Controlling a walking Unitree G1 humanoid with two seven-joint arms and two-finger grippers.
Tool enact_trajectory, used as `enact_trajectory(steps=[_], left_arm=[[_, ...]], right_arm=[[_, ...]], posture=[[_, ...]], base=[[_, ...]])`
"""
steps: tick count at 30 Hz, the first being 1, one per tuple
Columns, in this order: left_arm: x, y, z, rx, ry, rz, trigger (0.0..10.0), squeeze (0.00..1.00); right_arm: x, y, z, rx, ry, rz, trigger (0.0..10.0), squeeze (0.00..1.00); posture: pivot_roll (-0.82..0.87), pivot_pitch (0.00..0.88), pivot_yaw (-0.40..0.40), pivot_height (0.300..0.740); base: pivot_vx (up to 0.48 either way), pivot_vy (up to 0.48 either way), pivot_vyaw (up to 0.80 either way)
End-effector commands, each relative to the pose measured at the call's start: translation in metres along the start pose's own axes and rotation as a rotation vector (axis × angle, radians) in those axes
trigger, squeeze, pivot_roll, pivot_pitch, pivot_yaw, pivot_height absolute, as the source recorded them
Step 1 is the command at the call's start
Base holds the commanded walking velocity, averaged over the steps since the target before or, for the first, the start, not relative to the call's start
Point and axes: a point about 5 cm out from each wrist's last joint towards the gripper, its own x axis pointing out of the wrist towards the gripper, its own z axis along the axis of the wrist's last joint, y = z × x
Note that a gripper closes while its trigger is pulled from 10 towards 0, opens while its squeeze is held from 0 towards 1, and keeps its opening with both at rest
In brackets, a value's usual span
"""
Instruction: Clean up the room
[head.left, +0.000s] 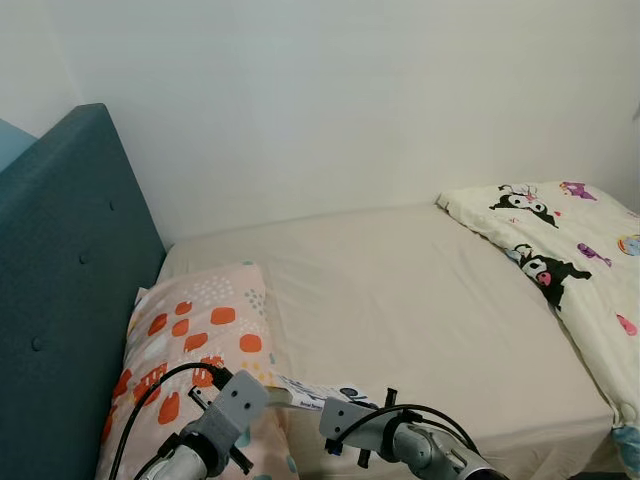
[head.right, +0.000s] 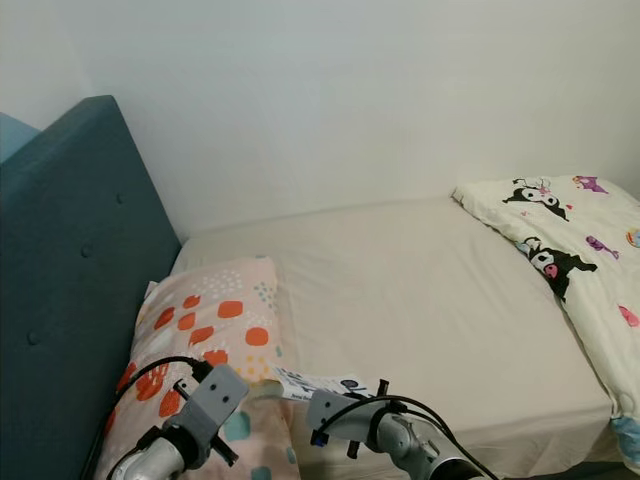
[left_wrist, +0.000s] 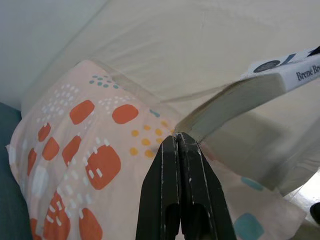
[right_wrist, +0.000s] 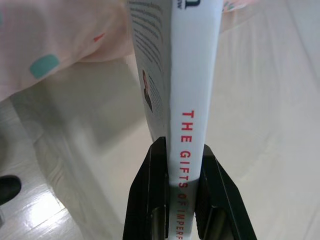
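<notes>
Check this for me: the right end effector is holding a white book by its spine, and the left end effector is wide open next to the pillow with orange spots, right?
Not quite. The left end effector is not wide open: the left wrist view shows its two black fingers pressed together, closed over the pillow with orange spots. The rest stands: the right end effector clamps the white book across its spine.

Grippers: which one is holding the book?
The right gripper: its fingers clamp the white book by the spine. The left gripper is shut on nothing, over the spotted pillow.
</notes>
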Motion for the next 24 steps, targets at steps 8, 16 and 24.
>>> enact_trajectory(steps=[8, 16, 24], left_arm=[[0.0001, -0.005, -0.0047, 0.01, 0.034, -0.018, 10.0, 0.0], [0.0009, -0.0063, -0.0028, 0.018, 0.024, -0.038, 10.0, 0.0], [0.0009, -0.0085, -0.0002, 0.024, 0.009, -0.059, 10.0, 0.0]], right_arm=[[0.0017, -0.0147, 0.0104, 0.045, -0.054, -0.075, 10.0, 0.0], [0.0013, -0.0144, 0.0083, 0.075, -0.045, -0.074, 10.0, 0.0], [0.0013, -0.0118, 0.0081, 0.047, -0.044, -0.051, 10.0, 0.0]], posture=[[-0.05, 0.0, 0.008, 0.74], [-0.05, 0.0, 0.007, 0.725], [-0.05, 0.0, 0.006, 0.695]], base=[[0.0, 0.0, 0.0], [0.0, 0.0, 0.0], [0.0, 0.0, 0.0]])
